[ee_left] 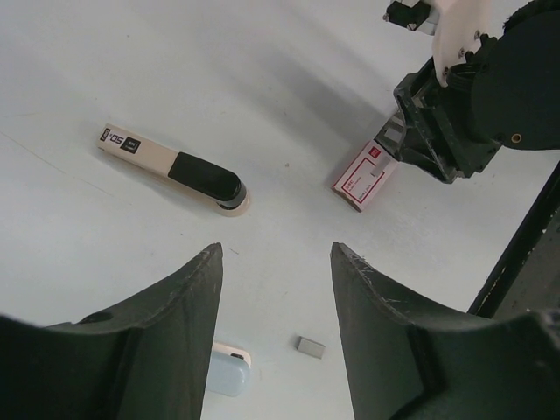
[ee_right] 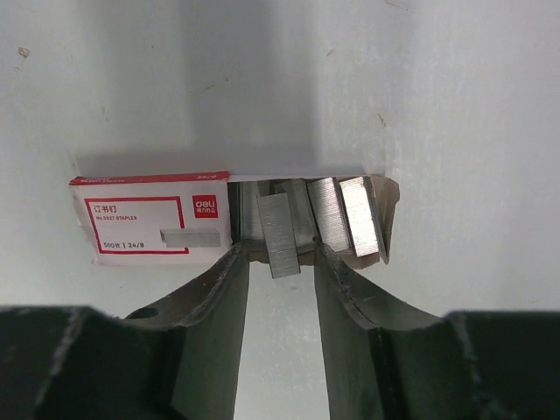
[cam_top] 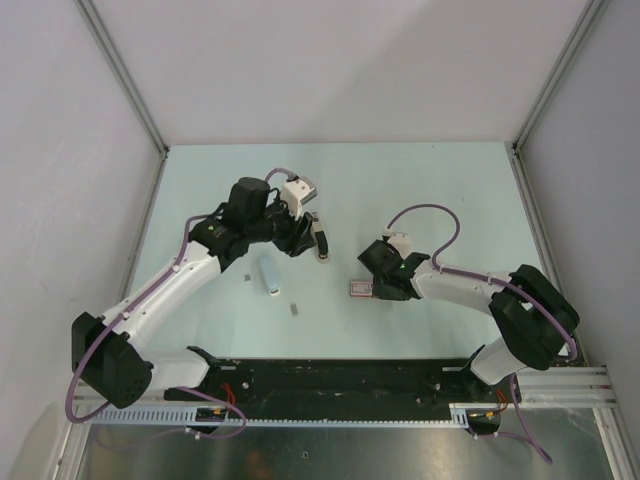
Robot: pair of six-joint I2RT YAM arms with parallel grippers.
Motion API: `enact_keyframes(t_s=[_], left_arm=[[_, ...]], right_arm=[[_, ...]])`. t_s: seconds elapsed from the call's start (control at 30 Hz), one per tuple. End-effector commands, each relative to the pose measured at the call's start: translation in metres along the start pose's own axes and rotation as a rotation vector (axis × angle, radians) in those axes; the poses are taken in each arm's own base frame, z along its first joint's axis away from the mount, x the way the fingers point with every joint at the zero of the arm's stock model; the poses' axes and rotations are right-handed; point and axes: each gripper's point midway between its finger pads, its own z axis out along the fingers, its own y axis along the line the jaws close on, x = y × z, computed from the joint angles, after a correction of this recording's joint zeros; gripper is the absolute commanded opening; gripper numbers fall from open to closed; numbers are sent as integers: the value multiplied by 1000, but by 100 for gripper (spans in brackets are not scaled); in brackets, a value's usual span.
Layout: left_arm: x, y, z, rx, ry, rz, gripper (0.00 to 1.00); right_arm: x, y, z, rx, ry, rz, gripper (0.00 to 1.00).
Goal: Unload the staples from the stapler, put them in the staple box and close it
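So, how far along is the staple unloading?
Looks well along. Done: one staple strip already lies loose on the table near the stapler. In hand: another strip rests at the open staple box, between the right gripper's parted fingers. Left: perhaps gathering the loose strip; the left gripper is open and empty.

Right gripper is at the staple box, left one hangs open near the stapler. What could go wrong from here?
1. A strip pokes out of the open box between the right gripper fingers; pulling back may drag it out.
2. The stapler lies partly hidden behind a left gripper finger; lowering blind might knock it.
3. The loose staples lie close by and could get swept aside.
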Motion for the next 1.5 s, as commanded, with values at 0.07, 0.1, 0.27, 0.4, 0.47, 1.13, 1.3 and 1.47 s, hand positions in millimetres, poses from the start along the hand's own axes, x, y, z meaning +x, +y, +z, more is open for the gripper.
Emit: enact_keyframes(t_s=[0.07,0.1,0.27,0.4,0.47,1.13,1.3,1.47], left_arm=[[-6,-5,-7,7,-24,76,58],[-5,-5,-7,7,-24,76,58],[-6,-6,-7,9,-24,78,58],[-6,-8,-6,12,-22,79,58],[-5,-8,-5,15,-19,83,58],[52,-20,46,86,168,153,54],[54,-21,50,85,176,165,54],[50,-23,47,81,161,175,54]], right_arm=[[-26,13,-17,-46,-72,28,41],[-28,15,-20,-56,-78,29,41],[-37,27,-35,-118,-104,33,39],[-40,36,-42,-158,-102,42,34],[-42,36,-45,-158,-110,47,30],[-2,-3,-40,-195,38,16,0],[4,-2,-33,-204,67,1,0],[4,2,-24,-222,86,-5,0]])
